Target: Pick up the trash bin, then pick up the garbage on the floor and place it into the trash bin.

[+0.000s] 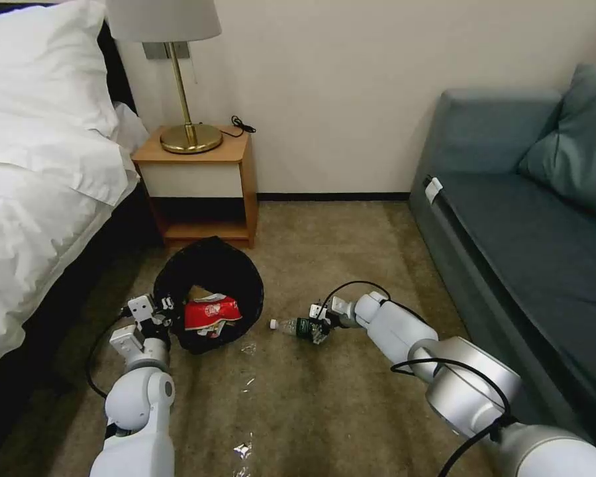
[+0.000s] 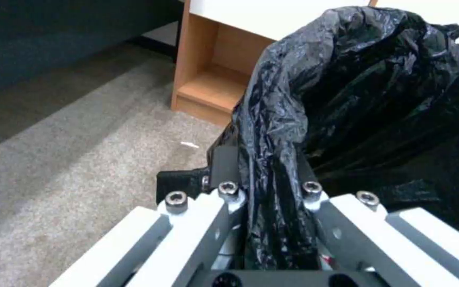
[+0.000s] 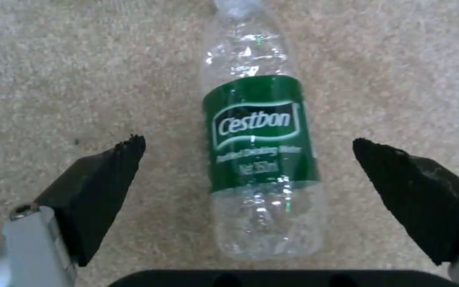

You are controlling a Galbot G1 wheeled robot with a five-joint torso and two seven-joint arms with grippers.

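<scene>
Nearest the robot, bits of clear wrapping (image 1: 243, 450) lie on the carpet (image 1: 324, 397) between its two arms. A little farther on, the left pincer (image 1: 167, 317) is clenched on the black liner at the left rim of the trash bin (image 1: 212, 271); in the left wrist view the gathered plastic (image 2: 277, 191) is squeezed between the two fingers (image 2: 224, 167). A red-and-white wrapper (image 1: 210, 313) lies inside the bin. Just to the bin's right, a clear bottle (image 1: 297, 326) with a dark green label lies on its side on the carpet, its cap pointing toward the bin. The right pincer (image 1: 322, 324) is low over the bottle's other end and released: in the right wrist view its black fingertips (image 3: 107, 175) stand wide apart on either side of the bottle (image 3: 261, 159), neither touching it. Beyond the bin, a wooden nightstand (image 1: 202, 192) stands against the wall, carrying a brass lamp (image 1: 185, 99). A bed (image 1: 40, 165) with white covers runs along the left, and a blue-grey sofa (image 1: 530, 218) along the right.
</scene>
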